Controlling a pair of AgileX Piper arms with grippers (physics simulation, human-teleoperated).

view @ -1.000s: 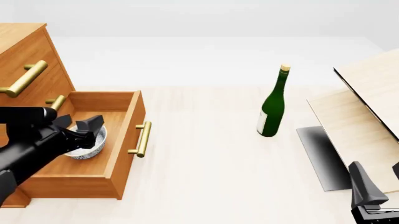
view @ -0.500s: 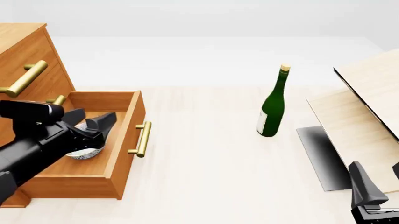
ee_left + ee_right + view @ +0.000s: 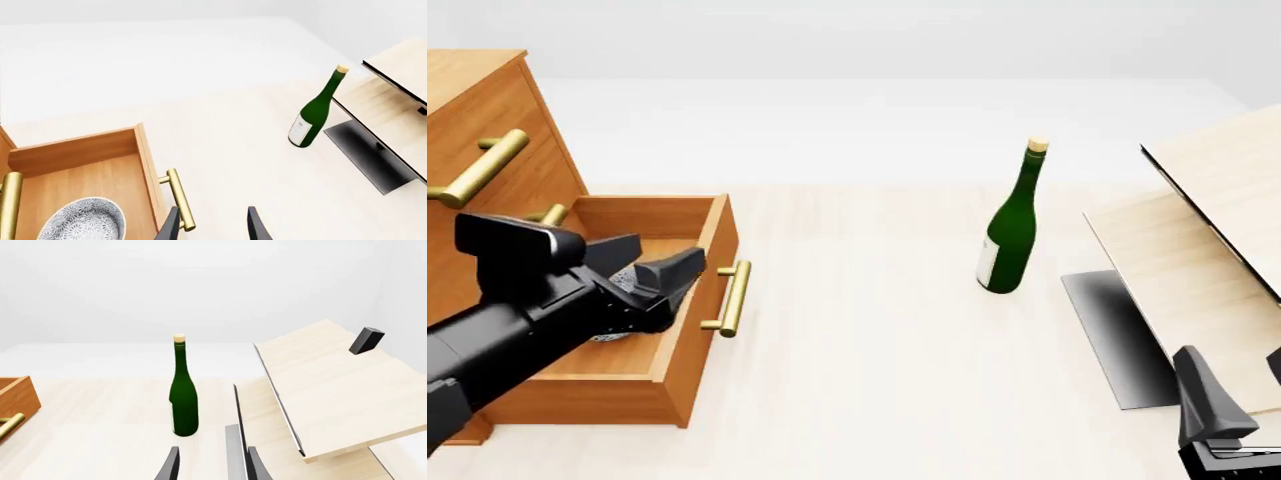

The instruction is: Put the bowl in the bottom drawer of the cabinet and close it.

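Front view: left tool (image 3: 654, 262), fingers apart and empty, has lifted off the bowl (image 3: 83, 220), which sits in the open bottom drawer (image 3: 694, 330); closing it remains, right tool (image 3: 210, 465) idle, apart.

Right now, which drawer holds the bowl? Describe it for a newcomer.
Find the orange-brown cabinet at the table's left. Its bottom drawer, the only one pulled open, holds the speckled white bowl; the drawers above are shut.

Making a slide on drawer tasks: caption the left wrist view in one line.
Speckled bowl lies in the open bottom drawer; the left end effector, open and empty, hovers by its brass handle.
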